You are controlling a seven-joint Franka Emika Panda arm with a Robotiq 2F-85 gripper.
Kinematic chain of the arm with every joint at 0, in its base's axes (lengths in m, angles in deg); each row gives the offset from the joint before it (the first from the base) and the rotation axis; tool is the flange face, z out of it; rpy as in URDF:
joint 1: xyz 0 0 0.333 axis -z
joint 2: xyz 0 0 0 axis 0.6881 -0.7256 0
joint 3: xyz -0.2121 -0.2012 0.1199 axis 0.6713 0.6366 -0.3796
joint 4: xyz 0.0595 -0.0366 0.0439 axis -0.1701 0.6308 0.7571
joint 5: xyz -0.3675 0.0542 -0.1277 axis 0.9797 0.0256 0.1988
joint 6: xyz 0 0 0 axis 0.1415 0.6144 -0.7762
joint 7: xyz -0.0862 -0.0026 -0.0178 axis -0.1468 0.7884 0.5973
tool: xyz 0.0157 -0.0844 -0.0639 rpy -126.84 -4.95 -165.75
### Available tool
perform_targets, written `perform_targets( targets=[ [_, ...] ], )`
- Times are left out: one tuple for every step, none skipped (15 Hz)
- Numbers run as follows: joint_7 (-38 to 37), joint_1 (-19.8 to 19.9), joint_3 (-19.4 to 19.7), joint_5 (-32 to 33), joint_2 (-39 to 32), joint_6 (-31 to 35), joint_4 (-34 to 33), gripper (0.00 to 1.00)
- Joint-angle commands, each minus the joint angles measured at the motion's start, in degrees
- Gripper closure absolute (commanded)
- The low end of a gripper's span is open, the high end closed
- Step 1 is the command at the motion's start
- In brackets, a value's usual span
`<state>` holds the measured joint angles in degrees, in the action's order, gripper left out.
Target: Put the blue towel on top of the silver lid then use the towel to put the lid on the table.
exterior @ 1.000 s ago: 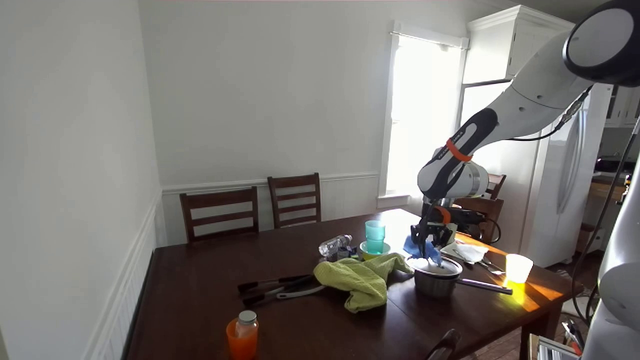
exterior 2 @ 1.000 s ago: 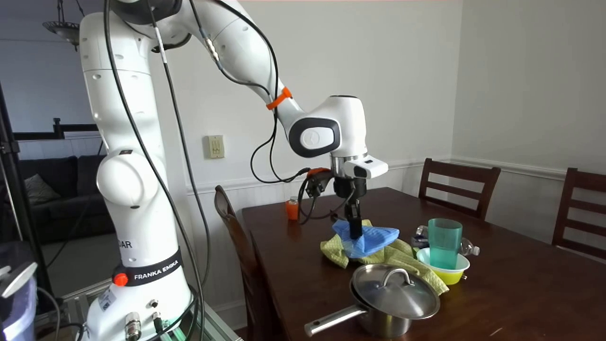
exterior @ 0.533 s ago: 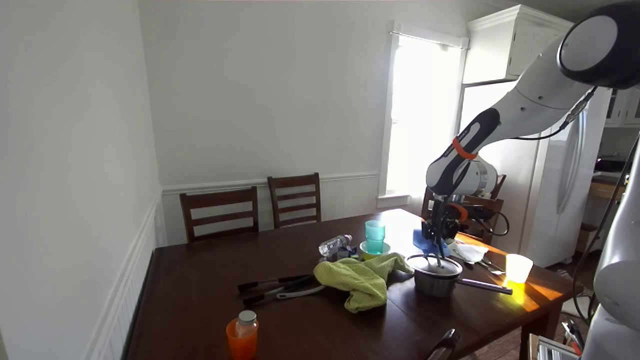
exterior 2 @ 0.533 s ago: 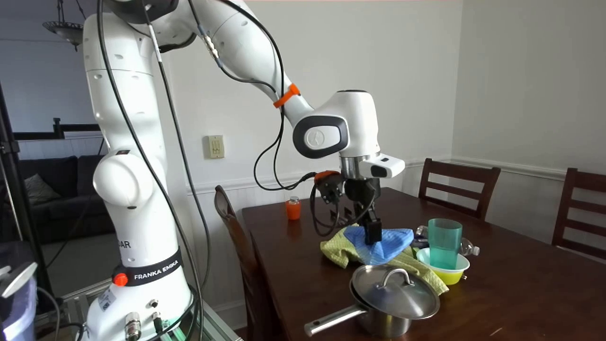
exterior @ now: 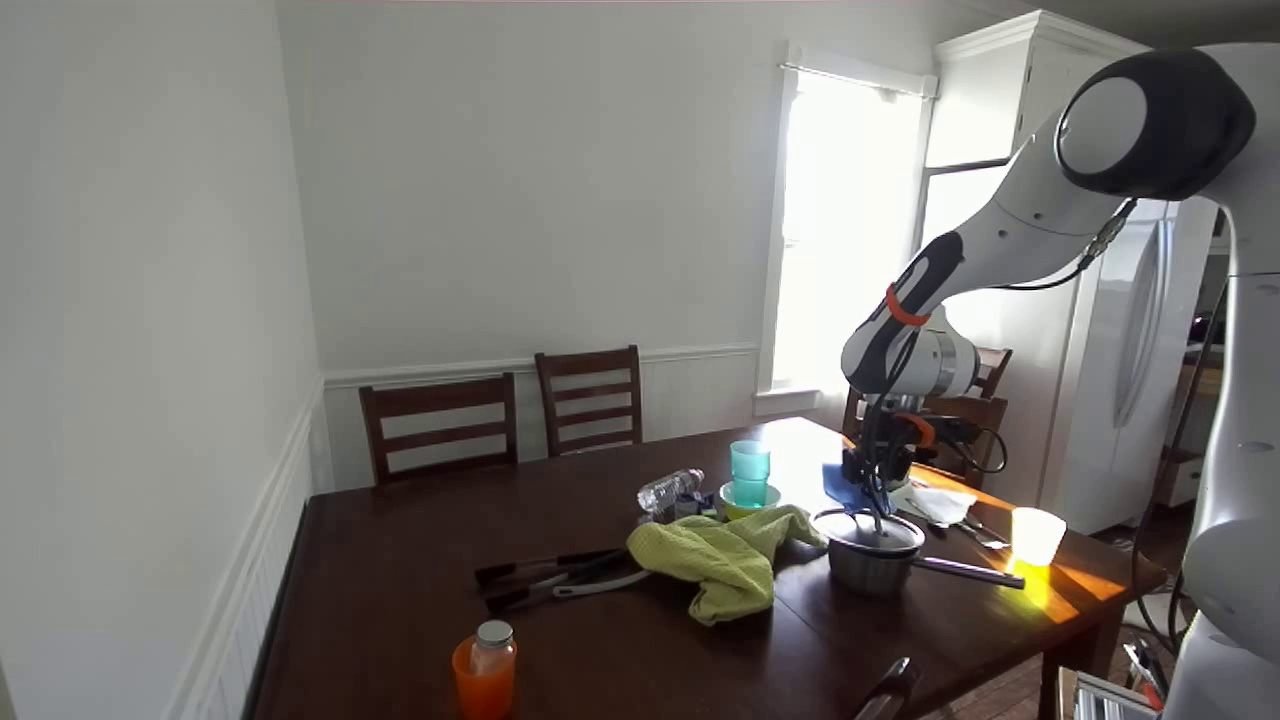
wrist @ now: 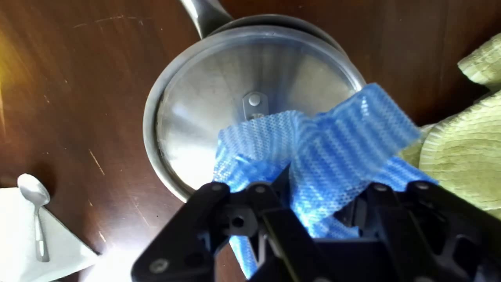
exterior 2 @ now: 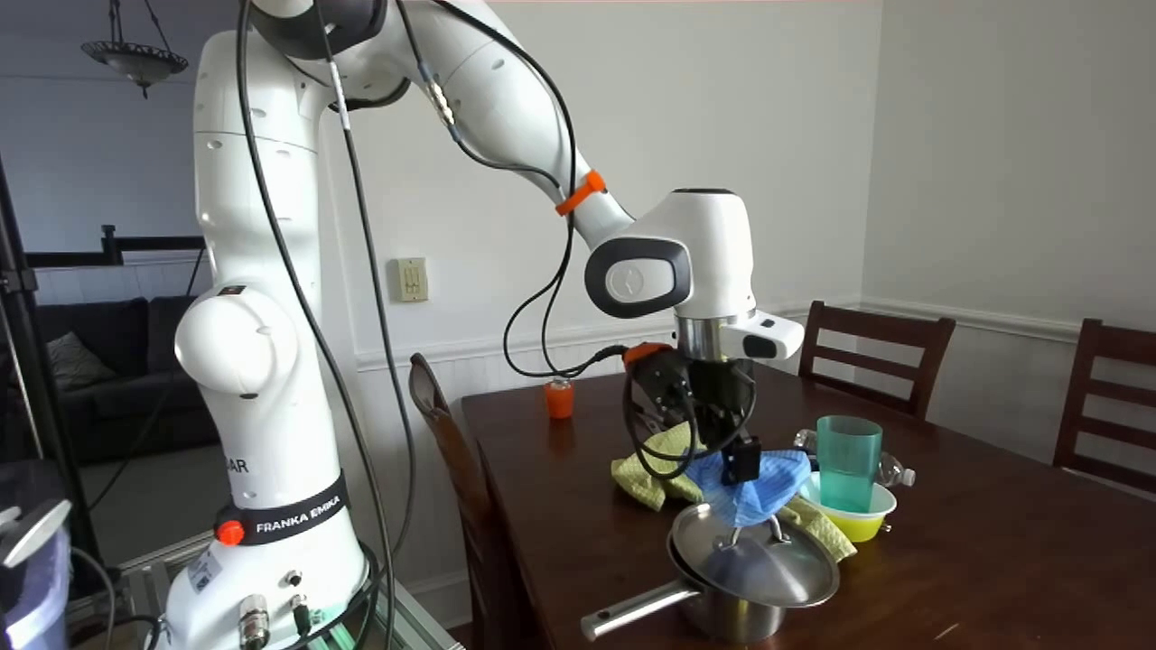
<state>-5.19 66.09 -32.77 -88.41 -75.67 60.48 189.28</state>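
Observation:
My gripper is shut on the blue towel, which hangs bunched from it. In the wrist view the towel shows between and behind the fingers, which hide part of it. The silver lid sits tilted on the pot, and its top shows below the towel in the wrist view. The towel's lower edge overlaps part of the lid's handle in an exterior view. I cannot tell whether they touch. The pot also stands in front of the gripper in an exterior view.
A green towel lies beside the pot on the dark table. A teal cup stands in a bowl near a clear bottle. A spoon, a glowing cup and an orange cup are also there.
In an exterior view the gripper has carried the blue towel rightward and lower, from over the green towel to the lid's handle. The pot and lid have not moved.

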Motion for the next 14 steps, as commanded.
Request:
perform_targets(
  targets=[
    [2.0,2.0,-1.2,-1.2,-3.1,-0.8,-3.4,0.97],
    [2.1,2.4,-1.4,-1.4,-3.6,-0.6,-3.9,0.84],
    [2.2,2.6,-1.6,-1.3,-3.9,-0.4,-4.0,0.61],
    [2.2,2.7,-1.8,-1.2,-4.3,-0.2,-4.3,0.59],
    [2.1,2.9,-2.0,-1.3,-4.6,0.0,-4.5,0.57],
    [2.1,3.1,-2.3,-1.5,-4.9,0.6,-4.5,0.52],
    [2.2,3.2,-2.6,-1.7,-4.9,0.6,-4.6,0.44],
    [2.5,3.5,-3.0,-2.0,-4.8,0.8,-4.5,0.38],
    [2.4,3.5,-3.1,-1.9,-4.8,0.8,-4.5,0.31],
    [2.6,3.6,-3.3,-1.9,-4.7,0.8,-4.5,0.23],
    [2.5,3.6,-3.4,-1.6,-4.8,0.9,-4.4,0.17],
    [2.5,3.6,-3.4,-1.5,-5.0,1.0,-4.4,0.09],
    [2.4,3.6,-3.4,-1.4,-5.2,1.0,-4.4,0.03],
    [2.3,3.6,-3.4,-1.2,-5.4,1.1,-4.2,0.01]
  ],
)
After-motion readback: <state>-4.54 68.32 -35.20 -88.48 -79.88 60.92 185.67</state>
